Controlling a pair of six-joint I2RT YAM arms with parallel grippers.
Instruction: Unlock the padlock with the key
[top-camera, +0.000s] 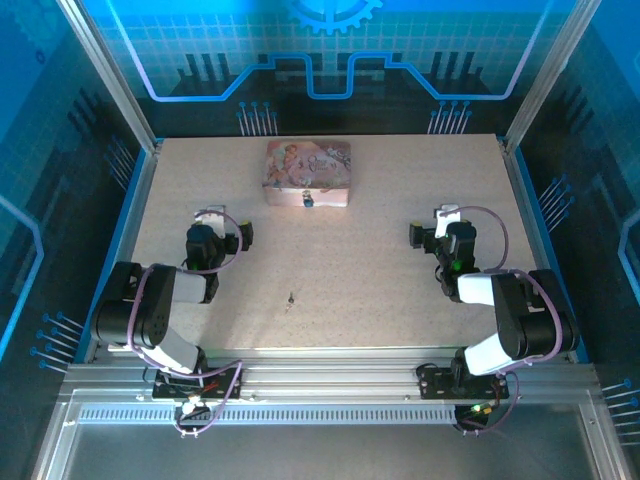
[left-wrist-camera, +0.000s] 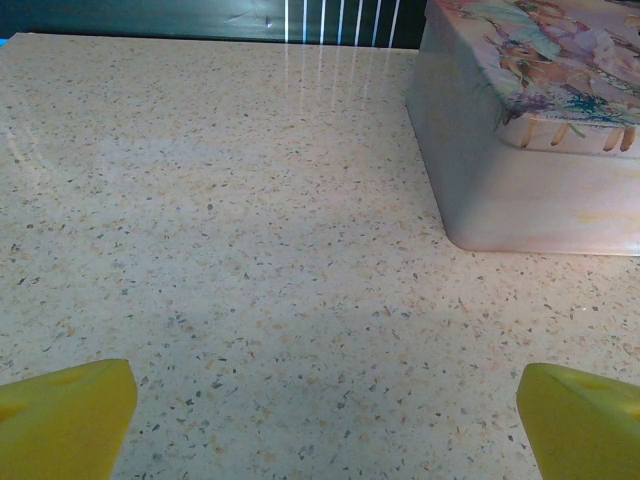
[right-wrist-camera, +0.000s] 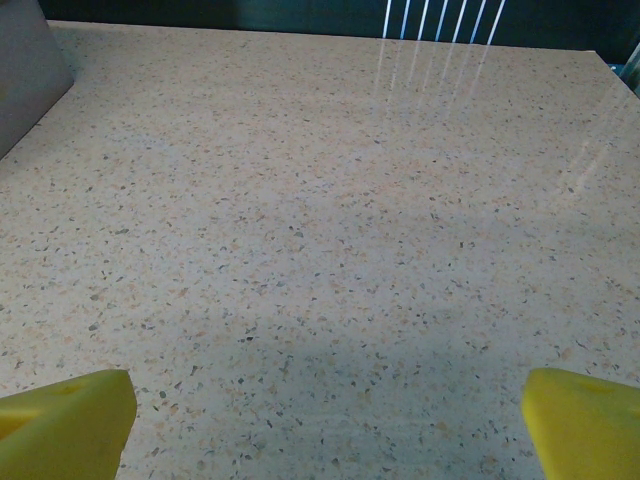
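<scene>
With the left pincer (top-camera: 226, 224) and the right pincer (top-camera: 431, 223) both wide open and empty, the key (top-camera: 290, 298) lies behind and between them and the padlock (top-camera: 308, 200) ahead at the front of the shut tin (top-camera: 307, 168) (its contents hidden), so that thin sliver may skid away when pinched off the table (top-camera: 380, 300).

No text, number, brand or label is clearly legible in any view. The pink tin (top-camera: 307, 173) carries a printed picture on its lid, pastel figures and flowers. Some script lettering on it shows in the top view but not in the left wrist view. The blue back panel (top-camera: 430, 45) bears a gear-shaped emblem (top-camera: 335, 12) at its top edge, above circuit-style line graphics. No words accompany them.
</scene>
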